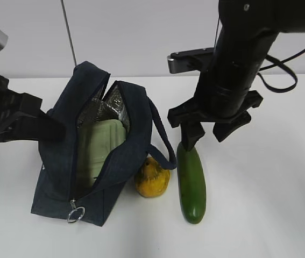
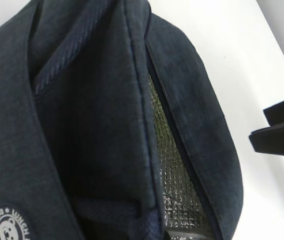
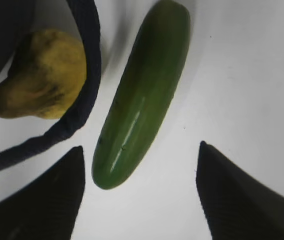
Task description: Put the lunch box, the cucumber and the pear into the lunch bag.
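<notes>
Two items lie on the counter [image 1: 270, 215] beside the bag [image 1: 61, 183]: pear [image 1: 152, 179] and cucumber [image 1: 191, 185]. The box [image 1: 101, 148] sits inside. The right pincer [image 1: 210, 130] hangs open over the cucumber's end, empty; the left pincer [image 1: 50, 129] is closed at the bag's side.

Probably a lab: bare white table [image 1: 270, 215], plain wall [image 1: 141, 32].

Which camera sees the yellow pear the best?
The right wrist view: the pear shows whole and close, beside the bag's handle strap. The exterior view shows it smaller, partly behind that strap. The left wrist view shows only the lunch bag, no pear.
</notes>
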